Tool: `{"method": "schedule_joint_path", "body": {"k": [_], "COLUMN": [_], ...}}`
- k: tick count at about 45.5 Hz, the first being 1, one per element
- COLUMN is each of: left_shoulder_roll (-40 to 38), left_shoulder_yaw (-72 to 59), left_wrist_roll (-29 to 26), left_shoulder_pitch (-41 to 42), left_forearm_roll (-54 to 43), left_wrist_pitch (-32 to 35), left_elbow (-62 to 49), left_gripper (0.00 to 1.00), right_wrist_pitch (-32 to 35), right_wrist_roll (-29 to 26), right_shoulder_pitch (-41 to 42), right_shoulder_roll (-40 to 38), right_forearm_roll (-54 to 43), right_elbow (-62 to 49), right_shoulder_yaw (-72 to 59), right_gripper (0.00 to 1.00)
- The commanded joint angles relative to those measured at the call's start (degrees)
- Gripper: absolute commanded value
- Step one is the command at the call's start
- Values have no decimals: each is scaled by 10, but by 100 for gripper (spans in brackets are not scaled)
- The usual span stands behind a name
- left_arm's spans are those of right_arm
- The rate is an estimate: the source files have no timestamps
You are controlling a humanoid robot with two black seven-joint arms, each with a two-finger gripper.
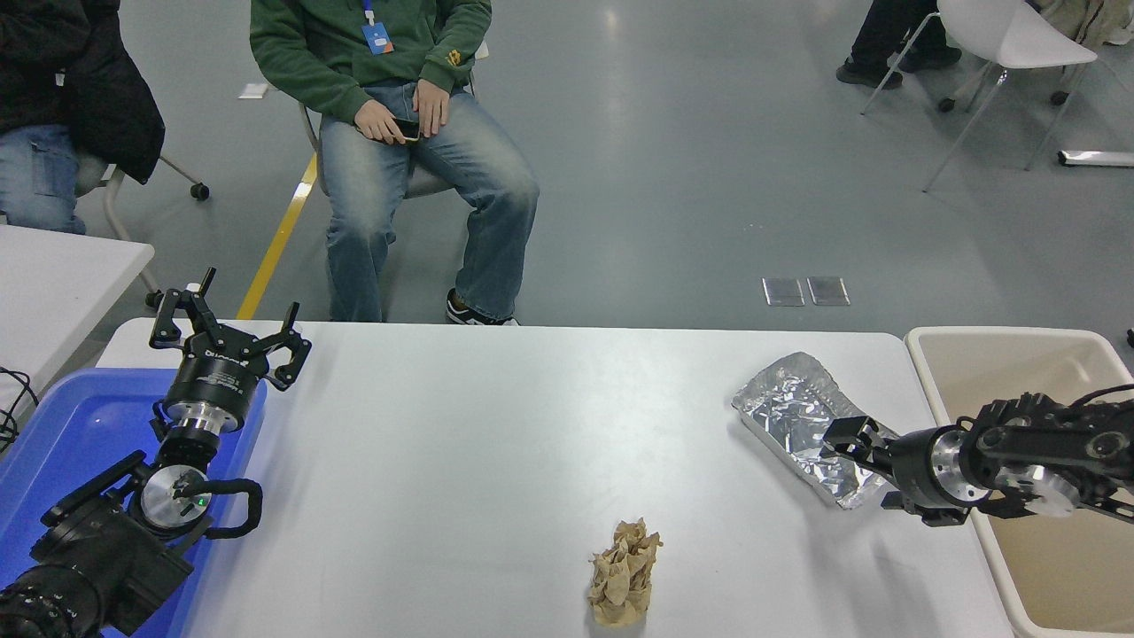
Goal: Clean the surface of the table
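Note:
The white table surface (496, 425) carries a crumpled silver foil tray (797, 412) at the right and a wad of brown paper (625, 574) near the front middle. My right gripper (858, 465) reaches in from the right edge. It is low over the foil tray's near right end, open, with one finger over the foil. At the lower left my left gripper (229, 330) is parked open over a blue tray, holding nothing.
A beige bin (941, 359) stands off the table's right edge, under my right arm. The blue tray (71, 434) covers the table's left end. A smaller white table (53, 266) is at far left. A seated person (399, 133) faces the far edge.

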Motion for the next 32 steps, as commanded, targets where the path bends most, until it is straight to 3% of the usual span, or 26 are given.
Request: {"method": "schedule_joint_path", "body": {"k": [1, 12, 21, 25, 26, 32], "left_shoulder_roll": [0, 0, 0, 0, 0, 0], "left_shoulder_yaw": [0, 0, 0, 0, 0, 0], "left_wrist_roll": [0, -1, 0, 0, 0, 0], "left_shoulder_pitch": [0, 0, 0, 0, 0, 0], "left_forearm_roll": [0, 0, 0, 0, 0, 0], "left_wrist_pitch": [0, 1, 1, 1, 1, 1], "left_elbow": [0, 0, 0, 0, 0, 0], "left_gripper": [100, 100, 100, 100, 100, 100], "right_wrist_pitch": [-1, 4, 7, 11, 15, 31], "right_wrist_roll": [-1, -1, -1, -1, -1, -1], "right_shoulder_pitch": [-25, -34, -33, -31, -30, -28], "right_shoulder_roll": [26, 26, 26, 26, 26, 28], "right_forearm_roll": [2, -4, -9, -9, -10, -10], "right_elbow": [-56, -67, -74, -74, -74, -74], "right_shoulder_yaw": [1, 0, -1, -1, -2, -2], "right_gripper": [97, 89, 71, 50, 39, 14]}}
